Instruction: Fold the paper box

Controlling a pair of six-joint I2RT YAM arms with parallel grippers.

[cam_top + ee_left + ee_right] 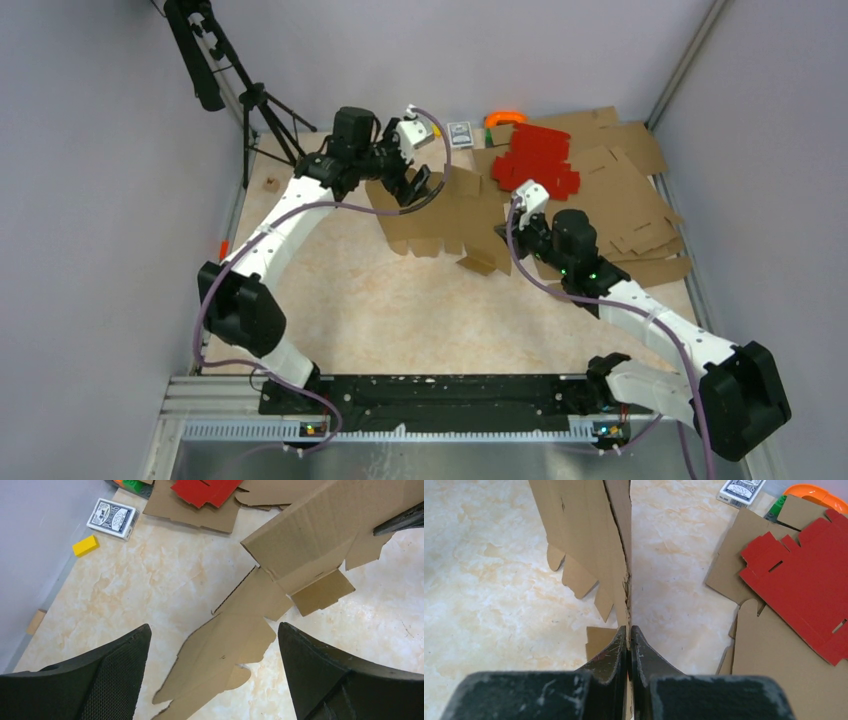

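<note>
The paper box (452, 212) is a plain brown creased cardboard piece, lifted partly off the table at the back middle. My right gripper (506, 232) is shut on its right edge; in the right wrist view the jaws (628, 628) pinch the thin cardboard edge, and the panel (584, 535) stands upright ahead of them. My left gripper (416, 186) hangs open over the box's left part. In the left wrist view its fingers (117, 672) stand wide apart, and the box's flaps (225, 650) lie below the gap without touching. The folded panel (310, 535) rises at the upper right.
Red cardboard sheets (536, 160) lie on larger flat brown sheets (625, 195) at the back right. A card deck (460, 133), an orange object (505, 118) and a yellow block (85, 545) sit near the back wall. A tripod (245, 95) stands back left, beside a small wooden block (271, 184).
</note>
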